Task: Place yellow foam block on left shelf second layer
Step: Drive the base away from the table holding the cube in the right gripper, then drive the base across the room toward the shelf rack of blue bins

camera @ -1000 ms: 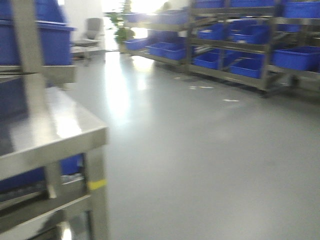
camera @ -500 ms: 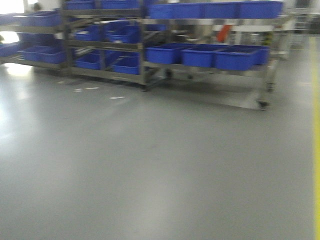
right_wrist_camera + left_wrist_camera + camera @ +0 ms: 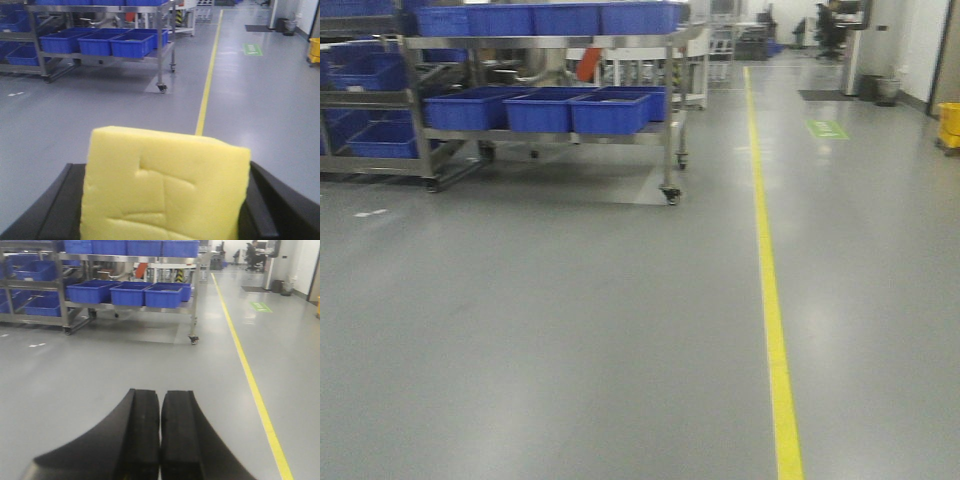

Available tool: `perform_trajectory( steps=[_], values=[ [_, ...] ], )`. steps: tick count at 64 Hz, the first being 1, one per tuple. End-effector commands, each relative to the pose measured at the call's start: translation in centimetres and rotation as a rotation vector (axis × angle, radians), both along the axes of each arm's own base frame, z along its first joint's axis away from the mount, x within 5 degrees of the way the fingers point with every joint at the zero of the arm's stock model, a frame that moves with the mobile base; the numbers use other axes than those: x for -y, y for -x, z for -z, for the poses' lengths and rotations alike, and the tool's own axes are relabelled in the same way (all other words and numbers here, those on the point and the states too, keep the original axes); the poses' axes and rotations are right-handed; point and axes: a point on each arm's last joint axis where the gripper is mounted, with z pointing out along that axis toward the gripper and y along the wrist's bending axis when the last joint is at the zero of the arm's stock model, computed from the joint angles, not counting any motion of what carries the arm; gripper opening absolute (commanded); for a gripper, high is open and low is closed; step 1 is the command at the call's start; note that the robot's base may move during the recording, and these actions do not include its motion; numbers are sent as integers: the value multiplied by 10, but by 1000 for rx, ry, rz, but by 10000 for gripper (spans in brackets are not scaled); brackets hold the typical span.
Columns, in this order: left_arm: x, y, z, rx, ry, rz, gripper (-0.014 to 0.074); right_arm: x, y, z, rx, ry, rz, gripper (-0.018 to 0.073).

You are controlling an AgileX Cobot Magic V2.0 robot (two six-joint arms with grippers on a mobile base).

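You are facing a wide grey floor (image 3: 570,330), with a wheeled steel rack (image 3: 672,100) standing at the far left and carrying rows of blue bins (image 3: 545,110). A yellow line (image 3: 770,300) is running along the floor to the rack's right, apart from it. The yellow foam block (image 3: 165,185) is sitting in your right tool (image 3: 162,210), black fingers gripping both its sides, its creased face filling the right wrist view. Your left tool (image 3: 160,440) is staying clenched, fingers touching, nothing between them.
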Motion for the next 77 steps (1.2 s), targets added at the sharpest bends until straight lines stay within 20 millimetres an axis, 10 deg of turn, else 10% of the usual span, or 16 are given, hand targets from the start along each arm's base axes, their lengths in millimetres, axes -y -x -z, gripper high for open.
perform_trajectory(
  steps=[1,77],
  values=[
    [1,0,1,72,15,9,136,-1,0,-15,95,13,-2,267],
    [1,0,1,72,15,9,136,-1,0,-15,98,13,-2,267]
  ],
)
